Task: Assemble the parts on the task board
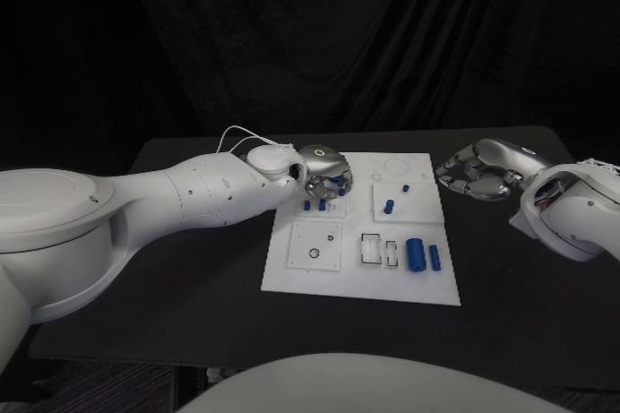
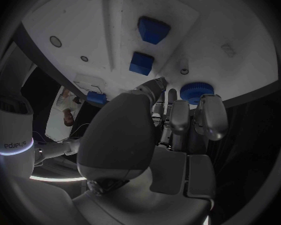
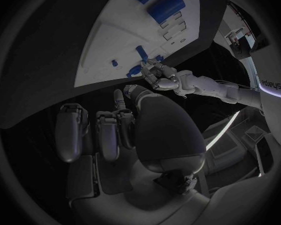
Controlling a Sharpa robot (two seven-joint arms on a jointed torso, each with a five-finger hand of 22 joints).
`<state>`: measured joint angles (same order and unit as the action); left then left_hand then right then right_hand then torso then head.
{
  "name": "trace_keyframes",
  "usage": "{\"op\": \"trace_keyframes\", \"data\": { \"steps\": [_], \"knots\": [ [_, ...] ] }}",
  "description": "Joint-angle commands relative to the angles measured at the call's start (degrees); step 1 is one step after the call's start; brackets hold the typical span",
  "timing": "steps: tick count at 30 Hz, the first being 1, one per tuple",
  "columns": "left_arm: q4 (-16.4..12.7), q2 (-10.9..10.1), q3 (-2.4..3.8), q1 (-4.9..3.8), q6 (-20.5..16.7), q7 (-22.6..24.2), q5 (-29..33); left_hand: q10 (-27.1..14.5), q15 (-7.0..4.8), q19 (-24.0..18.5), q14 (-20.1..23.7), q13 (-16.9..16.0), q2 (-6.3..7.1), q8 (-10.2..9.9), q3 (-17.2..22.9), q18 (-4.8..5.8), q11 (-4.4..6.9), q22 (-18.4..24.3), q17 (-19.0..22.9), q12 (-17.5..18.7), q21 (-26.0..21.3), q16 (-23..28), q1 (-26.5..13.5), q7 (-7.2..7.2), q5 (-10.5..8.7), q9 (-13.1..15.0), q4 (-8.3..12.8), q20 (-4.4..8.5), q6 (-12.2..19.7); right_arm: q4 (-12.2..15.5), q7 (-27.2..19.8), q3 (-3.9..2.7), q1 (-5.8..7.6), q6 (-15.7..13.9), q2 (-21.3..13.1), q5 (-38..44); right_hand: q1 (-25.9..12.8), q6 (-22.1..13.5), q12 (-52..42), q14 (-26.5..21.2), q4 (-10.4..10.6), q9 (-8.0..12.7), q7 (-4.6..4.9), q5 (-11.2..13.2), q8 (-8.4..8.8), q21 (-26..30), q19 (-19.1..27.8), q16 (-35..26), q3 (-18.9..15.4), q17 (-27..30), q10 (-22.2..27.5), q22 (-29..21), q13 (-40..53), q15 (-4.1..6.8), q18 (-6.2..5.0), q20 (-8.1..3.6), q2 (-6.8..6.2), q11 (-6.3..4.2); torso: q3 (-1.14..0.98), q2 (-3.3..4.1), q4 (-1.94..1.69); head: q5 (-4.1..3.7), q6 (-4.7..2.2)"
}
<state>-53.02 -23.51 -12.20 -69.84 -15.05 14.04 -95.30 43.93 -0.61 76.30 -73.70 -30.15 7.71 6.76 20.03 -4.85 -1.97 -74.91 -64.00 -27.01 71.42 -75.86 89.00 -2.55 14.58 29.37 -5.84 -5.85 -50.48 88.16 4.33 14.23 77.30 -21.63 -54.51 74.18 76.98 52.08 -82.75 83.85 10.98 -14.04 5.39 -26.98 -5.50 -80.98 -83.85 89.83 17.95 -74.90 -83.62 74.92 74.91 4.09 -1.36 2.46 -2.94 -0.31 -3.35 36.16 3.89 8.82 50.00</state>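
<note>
Fingers [image 1: 339,188] of the left hand [image 1: 326,173] point down, parted, over the task board [image 1: 323,279]; right hand [image 1: 481,173] curled, holding nothing.

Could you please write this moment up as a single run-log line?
left robot hand: over task board far-left corner, above blue parts | right robot hand: off board's right edge, fingers curled, holding nothing | blue cylinders: lying near-right

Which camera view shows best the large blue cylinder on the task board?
The head view: the large blue cylinder lies whole and unobstructed near the task board's front right. The right wrist view shows it bent near the circle's rim. In the left wrist view I cannot pick it out.
</note>
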Motion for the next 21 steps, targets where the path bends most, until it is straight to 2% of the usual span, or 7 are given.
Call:
{"op": "trace_keyframes", "data": {
  "steps": [1, 13, 21],
  "knots": [
    [0.18, 0.33, 0.05, 0.21, 0.45, 0.71, -0.22, 0.71, -0.31, -0.26, 0.16, 0.08, -0.31, -0.11, 0.18, 0.19, 0.04, -8.90, 0.16, -0.20, -0.23, 0.02, -0.30, 0.34, 0.26, -0.03, 0.07, 0.12, -0.23, -0.03, 0.31, -0.04, -0.12, -0.35, 0.03, 0.11, 0.22, 0.28, 0.14, 6.15, -0.35, 0.05, -0.04, -0.21, 0.21, 0.13, -0.92, 0.17, 0.01, -15.10, 0.22, 12.00, 4.96, -0.40, -0.96, 0.28, 0.09, 0.00, 0.02, 0.02, -0.03, 0.05, 0.00],
    [0.73, 0.94, 0.06, 0.52, 0.32, 0.83, -0.22, 2.00, -0.55, -0.26, 0.30, 0.32, -0.67, -0.06, 0.48, 0.18, 0.41, -8.90, 0.43, -0.11, -0.38, 0.09, -0.36, 0.17, 0.24, 0.04, 0.14, 0.22, -0.66, -0.05, 0.45, -0.04, -0.12, -0.14, 0.16, 0.11, 0.21, 0.36, 0.16, 6.15, -0.39, 0.05, -0.03, -0.21, 0.19, 0.15, -0.92, 0.17, 0.04, -15.10, 0.24, 11.99, 4.93, -0.40, -0.97, 0.29, 0.13, 0.00, 0.04, 0.03, -0.06, -0.10, 0.00],
    [1.55, 1.56, 0.06, 0.76, 0.15, 0.91, -0.22, 4.66, -0.87, -0.09, 0.34, 0.40, -1.17, 0.20, 0.65, 0.22, 0.89, -8.97, 0.76, -0.37, -0.37, 0.13, -0.47, -0.06, 0.28, 0.25, 0.39, 0.37, -1.70, -0.18, 0.54, -0.04, -0.12, 0.03, 0.38, 0.11, 0.21, 0.36, 0.16, 6.15, -0.39, 0.05, -0.03, -0.21, 0.19, 0.15, -0.92, 0.17, 0.04, -15.10, 0.24, 11.99, 4.93, -0.40, -0.97, 0.29, 0.13, 0.00, 0.03, 0.04, -0.04, 0.20, 0.00]
  ]
}}
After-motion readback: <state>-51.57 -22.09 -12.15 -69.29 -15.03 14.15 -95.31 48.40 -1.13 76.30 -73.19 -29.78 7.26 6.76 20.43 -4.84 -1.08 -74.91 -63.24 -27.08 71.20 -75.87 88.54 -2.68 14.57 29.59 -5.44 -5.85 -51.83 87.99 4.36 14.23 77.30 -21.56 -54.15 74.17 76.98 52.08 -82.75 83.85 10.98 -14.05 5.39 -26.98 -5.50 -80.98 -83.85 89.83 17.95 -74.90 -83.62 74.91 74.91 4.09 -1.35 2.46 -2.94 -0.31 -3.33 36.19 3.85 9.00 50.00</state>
